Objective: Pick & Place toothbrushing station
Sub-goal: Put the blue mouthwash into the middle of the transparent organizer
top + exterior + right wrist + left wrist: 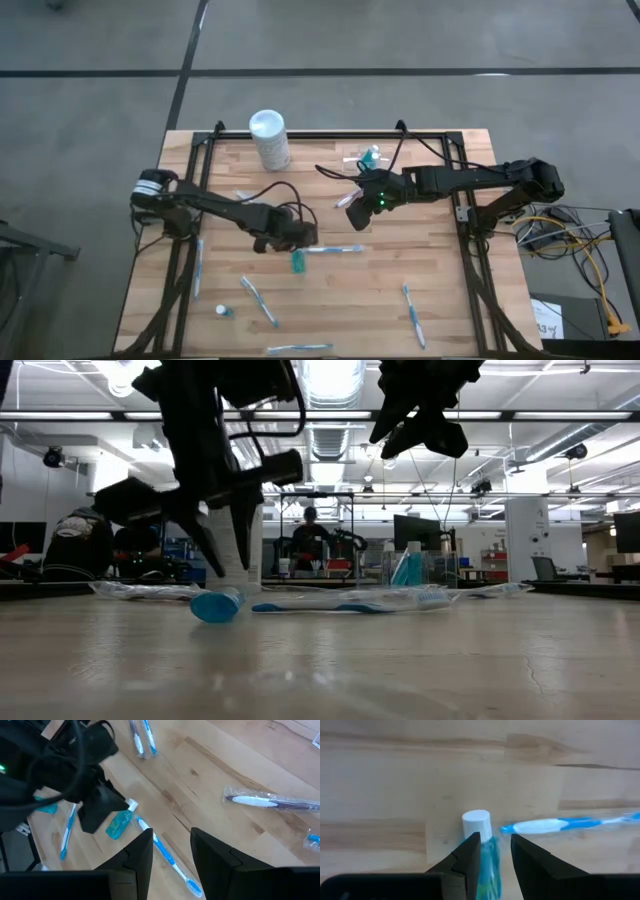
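Two arms over the bench (440,300).

Left gripper (298,240) is low at bench centre, just above a small teal bottle (297,262) with a white cap. The bottle lies flat on the wood. In the left wrist view the fingers (467,855) are partly spread. The bottle (487,860) sits under and between them and is not pinched. In the low view it (215,603) rests on the bench below the fingertips.

A wrapped blue-and-white toothbrush (335,249) lies just beside the bottle's cap end.

Right gripper (352,205) hangs higher, right of centre, with fingers parted and nothing between them (171,832).

The toothbrushing station (358,158) is a small clear holder with something teal in it. It stands at the back of the bench, right of the white cylinder (270,138) and behind the right gripper, well apart from the left gripper. Its outline is hard to make out on the wood from above; the low view shows it (408,568) upright.

More toothbrushes are scattered along the front (258,300), (413,315), (300,349).
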